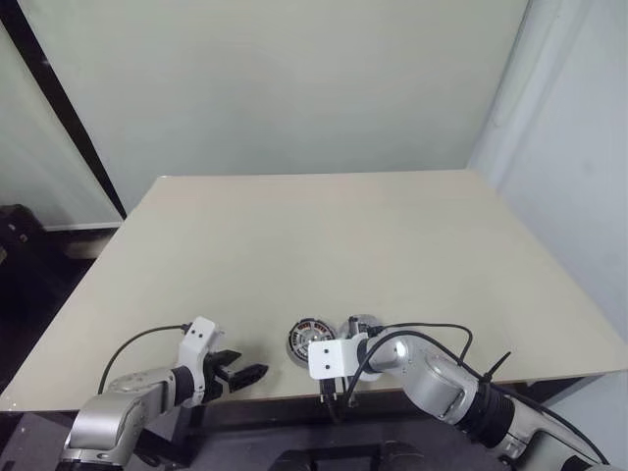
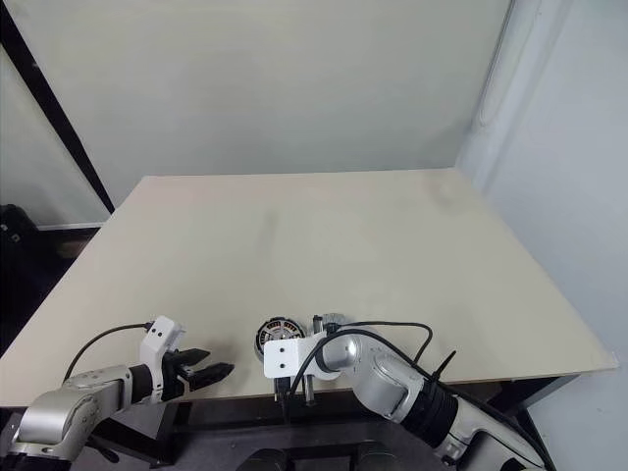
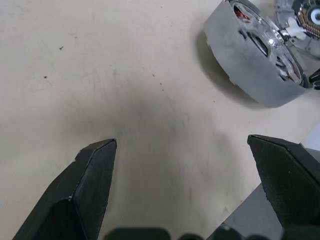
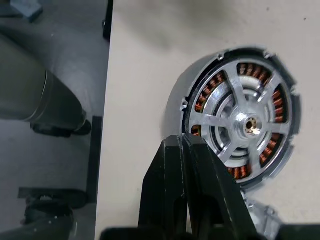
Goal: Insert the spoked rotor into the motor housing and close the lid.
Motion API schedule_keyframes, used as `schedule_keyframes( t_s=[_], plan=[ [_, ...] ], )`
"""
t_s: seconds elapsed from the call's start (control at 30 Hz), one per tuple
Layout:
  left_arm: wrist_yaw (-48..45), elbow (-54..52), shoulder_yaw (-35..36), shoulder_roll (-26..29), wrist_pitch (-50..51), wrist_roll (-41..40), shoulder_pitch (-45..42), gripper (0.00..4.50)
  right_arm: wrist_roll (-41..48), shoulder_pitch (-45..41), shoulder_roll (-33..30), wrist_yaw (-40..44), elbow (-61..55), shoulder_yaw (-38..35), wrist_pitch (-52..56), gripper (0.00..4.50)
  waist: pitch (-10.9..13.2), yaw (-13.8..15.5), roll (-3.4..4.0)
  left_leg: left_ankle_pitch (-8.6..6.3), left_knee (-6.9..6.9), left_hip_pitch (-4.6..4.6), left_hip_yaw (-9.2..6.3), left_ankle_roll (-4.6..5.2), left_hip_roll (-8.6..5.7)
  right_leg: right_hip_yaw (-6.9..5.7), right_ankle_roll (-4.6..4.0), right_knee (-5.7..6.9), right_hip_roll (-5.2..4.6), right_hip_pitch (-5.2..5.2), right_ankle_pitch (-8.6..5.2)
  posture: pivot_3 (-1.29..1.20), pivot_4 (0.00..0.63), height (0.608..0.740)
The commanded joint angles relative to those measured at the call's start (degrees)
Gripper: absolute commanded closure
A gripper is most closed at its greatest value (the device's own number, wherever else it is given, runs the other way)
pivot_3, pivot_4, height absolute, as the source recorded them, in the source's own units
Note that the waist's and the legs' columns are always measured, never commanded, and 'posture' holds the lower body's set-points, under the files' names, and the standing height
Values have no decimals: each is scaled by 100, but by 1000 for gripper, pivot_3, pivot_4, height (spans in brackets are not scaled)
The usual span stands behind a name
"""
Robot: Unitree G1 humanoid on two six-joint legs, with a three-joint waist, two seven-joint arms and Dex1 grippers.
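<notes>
Left gripper [image 1: 238, 374] gapes wide, empty, near the table [image 1: 324, 235] edge. The spoked rotor [image 4: 243, 122] sits inside the motor housing [image 1: 306, 339]. Right gripper [image 4: 187, 150] is pinched closed, empty, half hiding the lid [image 1: 364, 325].

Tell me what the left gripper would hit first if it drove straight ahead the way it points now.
Probably the bare beige tabletop: the open left gripper angles down at it. The round grey motor housing with copper windings, silver spoked rotor already seated inside, sits off to one side of that line, though depth is uncertain.
</notes>
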Motion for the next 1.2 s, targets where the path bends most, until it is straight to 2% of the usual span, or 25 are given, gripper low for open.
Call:
schedule_keyframes(
  t_s=[0.03,0.13,0.27,0.37,0.63,0.77,0.83,0.97,1.07,1.2],
  plan=[
    [-19,-36,25,11,-115,64,-83,0,51,-38,31,26,-379,-220,-45,4089,0,0,0,0,0,0,0,-1,0,0,0,0,0,0,0,0,0,740],
    [-23,-15,20,15,-132,67,-81,0,-13,-31,-138,209,-487,-118,-170,3287,1,1,2,-6,2,1,0,-10,1,-1,0,0,0,0,0,0,0,740],
    [-26,18,6,7,-159,71,-103,0,-87,7,-282,290,-560,-94,-263,1847,1,0,2,-9,4,2,1,-15,1,-1,0,-3,0,-1,0,0,0,740],
    [-25,36,-8,-3,-177,77,-119,0,20,110,-173,147,-652,-349,-115,754,0,0,0,-8,3,2,1,-14,2,-1,0,-3,0,-1,0,0,0,740],
    [-66,107,-36,-49,-330,61,-190,0,631,510,615,-898,-1106,-2109,560,754,2,6,4,-6,-2,0,0,-11,3,-1,0,-2,2,-1,0,0,0,740],
    [-162,171,-51,-60,-536,77,-256,0,636,487,470,-1244,-1072,-2733,906,754,4,3,5,-11,3,-1,1,-19,-2,0,0,-10,-4,0,0,0,0,740],
    [-207,220,-64,-63,-676,106,-295,0,544,460,179,-1362,-985,-2971,1034,754,3,3,3,-11,3,-2,3,-19,-2,0,0,-10,-6,-1,0,0,0,740],
    [-241,271,-73,-64,-764,128,-365,0,252,453,-626,-1422,-783,-2947,1186,754,5,2,6,-10,-2,-5,5,-16,-3,0,0,-9,-6,-2,0,0,0,740],
    [-239,263,-65,-77,-767,139,-394,0,51,527,-1167,-1214,-672,-2594,1302,754,5,-1,6,1,-17,-7,9,1,-1,0,-1,-10,-5,-8,-1,0,0,740],
    [-222,222,-41,-91,-763,146,-403,0,205,658,-1187,-1041,-648,-2327,1384,754,4,-3,4,2,-37,-5,12,4,3,0,-1,-10,-3,-15,-1,0,0,740]
  ],
)
